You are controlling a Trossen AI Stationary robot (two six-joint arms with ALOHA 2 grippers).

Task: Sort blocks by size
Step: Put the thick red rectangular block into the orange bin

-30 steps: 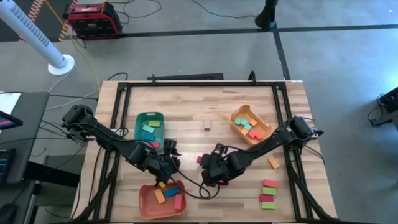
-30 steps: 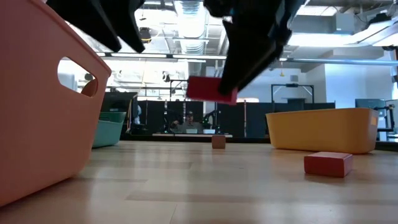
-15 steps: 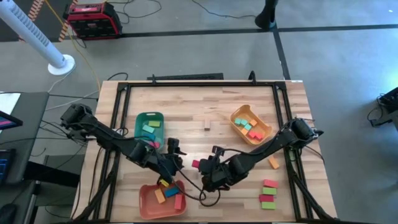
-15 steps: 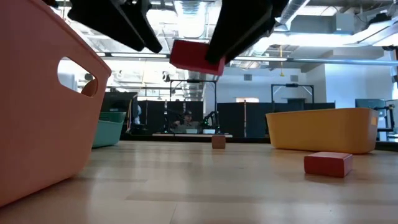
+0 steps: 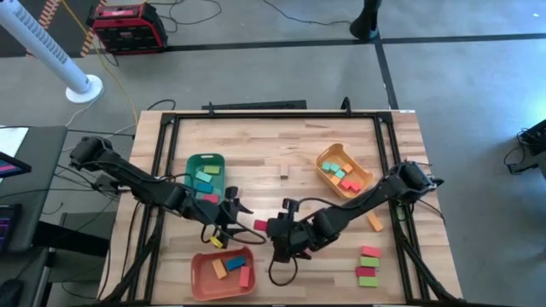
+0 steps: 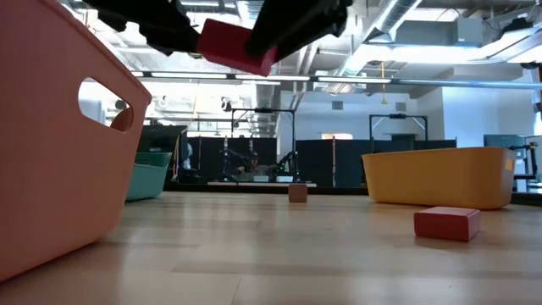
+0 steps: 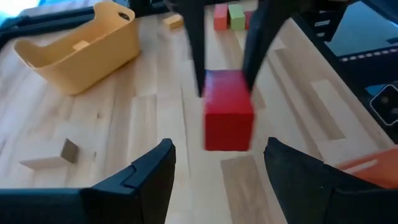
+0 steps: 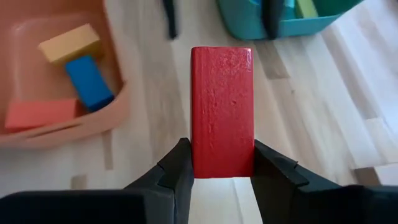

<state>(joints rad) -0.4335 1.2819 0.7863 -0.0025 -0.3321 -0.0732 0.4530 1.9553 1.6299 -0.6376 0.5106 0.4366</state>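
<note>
Above the desk [image 5: 281,141], between the green tray [image 5: 205,173] and the salmon tray [image 5: 223,272], holding a red block [image 8: 221,112] clear of the wood in the right gripper [image 8: 222,167], jaws clamped on the block's two long sides. Reaching far across from the right edge, forearm stretched toward the middle. Facing it from just beside, the left gripper [image 7: 217,163], jaws spread wide and empty, pointing straight at the block; left arm bent in from the left edge.

Probably either handing over or carrying to the salmon tray, already holding yellow, blue and red blocks [image 8: 65,78]. For doing it well: keeping the grip square on the long sides so nothing twists; if handing over, closing the left jaws on the free end before loosening the right; otherwise, lifting over the tray's near wall and letting go low inside. Minding the two arms, now close together. More blocks [image 5: 368,264] waiting at the desk's right front; others already lying in the yellow tray [image 5: 344,170].
</note>
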